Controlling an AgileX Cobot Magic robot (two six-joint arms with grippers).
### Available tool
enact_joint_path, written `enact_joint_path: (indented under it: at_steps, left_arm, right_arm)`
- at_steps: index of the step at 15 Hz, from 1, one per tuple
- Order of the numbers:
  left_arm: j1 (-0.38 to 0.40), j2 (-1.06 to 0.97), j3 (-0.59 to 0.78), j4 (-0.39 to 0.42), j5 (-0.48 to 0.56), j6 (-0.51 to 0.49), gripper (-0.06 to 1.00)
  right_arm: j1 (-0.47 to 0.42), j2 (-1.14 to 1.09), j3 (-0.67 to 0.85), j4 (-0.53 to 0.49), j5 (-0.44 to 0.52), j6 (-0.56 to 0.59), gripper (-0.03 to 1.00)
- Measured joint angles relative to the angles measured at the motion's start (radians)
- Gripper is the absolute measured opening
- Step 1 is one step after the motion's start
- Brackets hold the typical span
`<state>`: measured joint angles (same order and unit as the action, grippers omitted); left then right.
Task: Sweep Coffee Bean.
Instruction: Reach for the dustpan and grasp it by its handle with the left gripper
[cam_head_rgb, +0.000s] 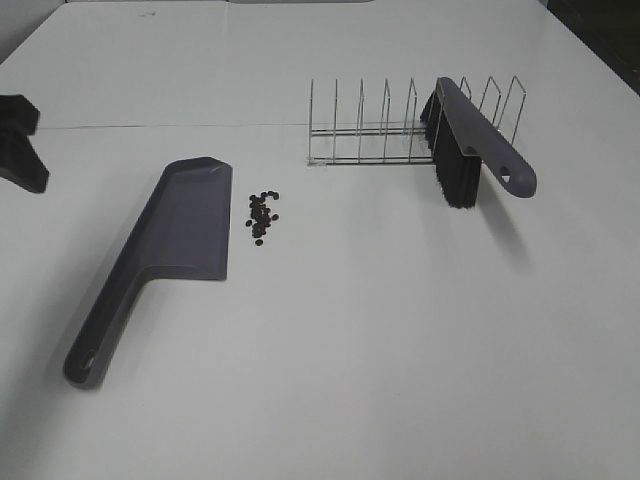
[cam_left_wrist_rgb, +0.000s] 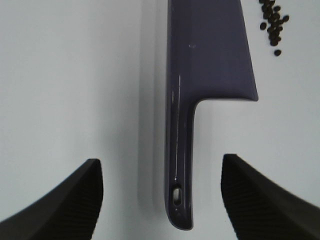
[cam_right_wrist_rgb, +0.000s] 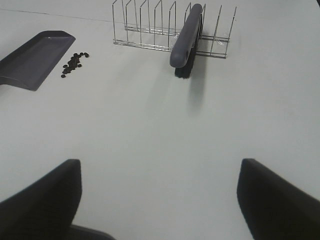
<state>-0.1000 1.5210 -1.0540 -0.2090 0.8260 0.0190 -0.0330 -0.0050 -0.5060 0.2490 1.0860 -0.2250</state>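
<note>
Coffee bean (cam_head_rgb: 262, 216): a loose cluster on the surface (cam_head_rgb: 400, 350), just beside the dustpan (cam_head_rgb: 185, 220) at its 3 o'clock and not touching it.

Rack (cam_head_rgb: 360, 120): stands at 1 o'clock of the beans and holds the brush (cam_head_rgb: 480, 125) tilted between its wires. A skewed pull would likely snag the bristles and drag the rack along.

Dustpan: the handle points to 7 o'clock. The left gripper (cam_left_wrist_rgb: 160, 159) has its jaws spread above the handle, clear of it. An off-centre closure could swing the pan into the beans and scatter them.

Brush: the right gripper (cam_right_wrist_rgb: 160, 161) has its jaws spread and empty, well short of the brush.

Beans: small and rounded. A fast stroke would probably roll them past the pan.
</note>
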Motion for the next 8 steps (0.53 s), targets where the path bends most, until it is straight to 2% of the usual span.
enact_joint_path:
  at_steps: [4, 8]
  left_arm:
    - [-0.064, 0.221, -0.039, -0.009, 0.003, -0.008, 0.64]
    - [-0.116, 0.33, -0.04, -0.009, -0.01, -0.012, 0.65]
  right_arm:
    - [0.0, 0.0, 0.0, 0.0, 0.0, 0.0, 0.75]
    - [0.0, 0.0, 0.0, 0.0, 0.0, 0.0, 0.75]
